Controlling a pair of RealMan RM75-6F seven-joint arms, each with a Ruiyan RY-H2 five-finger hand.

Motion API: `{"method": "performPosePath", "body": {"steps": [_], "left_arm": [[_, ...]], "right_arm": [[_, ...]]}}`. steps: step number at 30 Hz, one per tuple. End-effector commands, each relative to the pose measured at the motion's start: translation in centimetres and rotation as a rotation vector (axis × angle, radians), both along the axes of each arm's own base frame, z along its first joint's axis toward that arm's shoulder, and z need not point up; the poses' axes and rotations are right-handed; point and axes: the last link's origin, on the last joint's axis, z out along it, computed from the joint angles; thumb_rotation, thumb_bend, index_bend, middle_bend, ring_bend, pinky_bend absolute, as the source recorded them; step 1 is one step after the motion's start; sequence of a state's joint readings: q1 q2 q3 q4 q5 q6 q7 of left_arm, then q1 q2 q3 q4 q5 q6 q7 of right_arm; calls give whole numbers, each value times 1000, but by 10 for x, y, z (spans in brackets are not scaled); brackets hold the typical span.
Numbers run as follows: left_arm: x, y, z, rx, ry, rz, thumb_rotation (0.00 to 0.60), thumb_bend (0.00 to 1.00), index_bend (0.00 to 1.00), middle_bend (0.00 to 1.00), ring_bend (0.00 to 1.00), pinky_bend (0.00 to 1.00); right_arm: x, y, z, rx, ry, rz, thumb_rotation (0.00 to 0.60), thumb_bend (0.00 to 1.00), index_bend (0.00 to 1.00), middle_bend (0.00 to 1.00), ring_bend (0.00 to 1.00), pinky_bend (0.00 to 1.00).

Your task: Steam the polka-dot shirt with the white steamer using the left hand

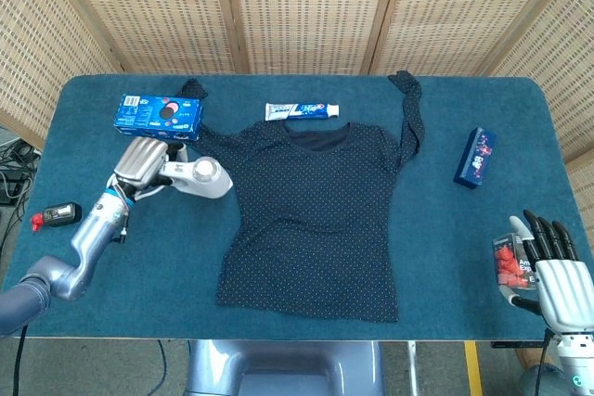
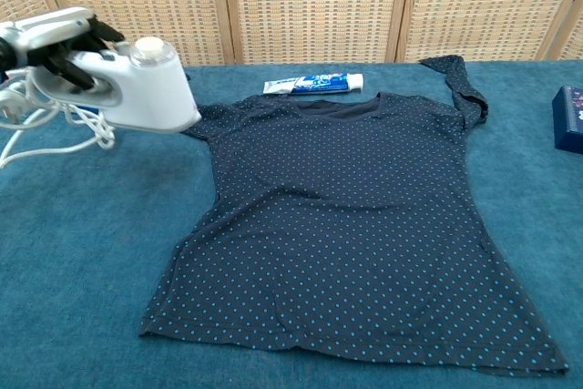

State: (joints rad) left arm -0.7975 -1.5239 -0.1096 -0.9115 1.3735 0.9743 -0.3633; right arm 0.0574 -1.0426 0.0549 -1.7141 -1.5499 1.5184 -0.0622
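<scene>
The dark polka-dot shirt (image 1: 320, 206) (image 2: 355, 225) lies flat in the middle of the blue table. My left hand (image 1: 142, 162) (image 2: 50, 34) grips the white steamer (image 1: 200, 176) (image 2: 137, 84) by its handle and holds it in the air over the shirt's left sleeve, head pointing toward the shirt. Its white cord (image 2: 55, 134) hangs below the hand. My right hand (image 1: 555, 271) is held in the air over the table's near right corner with fingers spread and nothing in it, beside a pack of red items (image 1: 509, 266).
A blue biscuit box (image 1: 158, 116) lies at the far left, a toothpaste tube (image 1: 302, 111) (image 2: 314, 84) above the collar, a dark blue box (image 1: 474, 157) (image 2: 569, 117) at the right. A small black and red object (image 1: 58, 216) sits near the left edge.
</scene>
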Motion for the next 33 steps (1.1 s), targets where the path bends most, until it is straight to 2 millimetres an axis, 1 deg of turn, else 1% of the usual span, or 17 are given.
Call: {"method": "performPosePath", "body": {"steps": [1, 6, 11, 15, 17, 19, 20, 22, 23, 25, 26, 27, 28, 29, 30, 31, 33], "left_arm": [[-22, 20, 14, 67, -20, 121, 600, 706, 1000, 773, 732, 850], [-39, 34, 14, 99, -23, 217, 600, 705, 1000, 773, 732, 849], [-48, 40, 2, 82, 1, 274, 600, 705, 1000, 773, 732, 849], [-52, 42, -12, 55, 7, 312, 600, 693, 997, 770, 732, 846], [-51, 43, -19, 46, 0, 325, 600, 679, 988, 761, 732, 834], [-49, 44, -24, 35, 0, 328, 600, 610, 944, 725, 709, 797], [-47, 44, -26, 30, 4, 323, 600, 566, 912, 701, 690, 773], [-45, 44, -29, 27, 5, 312, 600, 395, 766, 592, 606, 686], [-44, 44, -30, 26, 7, 304, 600, 333, 712, 549, 576, 659], [-43, 45, -30, 25, 23, 294, 600, 153, 548, 412, 481, 599], [-44, 45, -29, 28, 41, 288, 600, 101, 491, 360, 441, 580], [-45, 46, -29, 32, 63, 284, 600, 43, 400, 277, 373, 539], [-45, 46, -28, 33, 77, 281, 600, 11, 307, 188, 298, 478], [-45, 45, -29, 32, 102, 275, 600, 2, 248, 128, 246, 425], [-45, 45, -29, 31, 112, 270, 600, 0, 162, 59, 172, 339], [-44, 45, -30, 30, 115, 262, 600, 0, 84, 16, 107, 258], [-41, 43, -31, 28, 99, 252, 600, 0, 13, 0, 41, 172]], "right_arm": [[0, 0, -2, 8, 0, 0, 600, 0, 0, 0, 0, 0], [0, -1, -5, 17, 4, -5, 600, 0, 0, 0, 0, 0], [-1, -2, -7, 32, -1, -16, 600, 0, 0, 0, 0, 0], [-2, -3, -8, 35, 4, -22, 600, 0, 0, 0, 0, 0], [-2, -3, -8, 35, 6, -24, 600, 0, 0, 0, 0, 0], [-2, -4, -8, 34, 7, -26, 600, 0, 0, 0, 0, 0], [-2, -4, -8, 33, 8, -27, 600, 0, 0, 0, 0, 0], [-2, -4, -8, 32, 10, -28, 600, 0, 0, 0, 0, 0], [-2, -4, -8, 31, 10, -28, 600, 0, 0, 0, 0, 0], [-2, -4, -9, 33, 10, -30, 600, 0, 0, 0, 0, 0], [-3, -5, -9, 34, 11, -30, 600, 0, 0, 0, 0, 0], [-3, -5, -10, 36, 11, -30, 600, 0, 0, 0, 0, 0], [-3, -5, -10, 37, 12, -30, 600, 0, 0, 0, 0, 0], [-3, -5, -10, 39, 11, -30, 600, 0, 0, 0, 0, 0], [-3, -5, -10, 39, 11, -29, 600, 0, 0, 0, 0, 0], [-2, -5, -10, 39, 10, -28, 600, 0, 0, 0, 0, 0], [-2, -4, -10, 38, 9, -27, 600, 0, 0, 0, 0, 0]]}}
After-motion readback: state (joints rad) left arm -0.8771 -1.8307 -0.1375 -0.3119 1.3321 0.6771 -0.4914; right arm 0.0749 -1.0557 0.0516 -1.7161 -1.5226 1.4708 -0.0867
